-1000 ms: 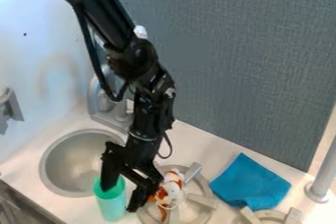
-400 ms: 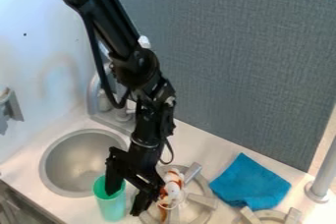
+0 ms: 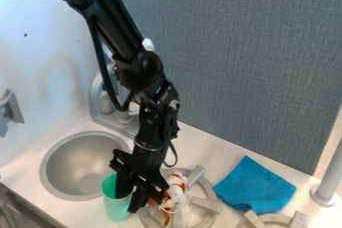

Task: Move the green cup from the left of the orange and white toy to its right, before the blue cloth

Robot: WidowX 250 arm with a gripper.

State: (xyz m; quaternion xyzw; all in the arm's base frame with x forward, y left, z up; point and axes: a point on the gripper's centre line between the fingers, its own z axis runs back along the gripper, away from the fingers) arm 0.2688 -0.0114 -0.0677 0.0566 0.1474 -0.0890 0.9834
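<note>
The green cup [image 3: 115, 209], just below the pincer [image 3: 129, 202], is pinched by its wall between nearly closed fingers; grasping appears in hand, a secure hold being called for before any lift.

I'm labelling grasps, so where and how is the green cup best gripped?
Probably from above, by the wall at its rim, on the side facing the burner. The green cup stands upright with its mouth open, so one finger fits inside and one outside, as the gripper has them.
</note>
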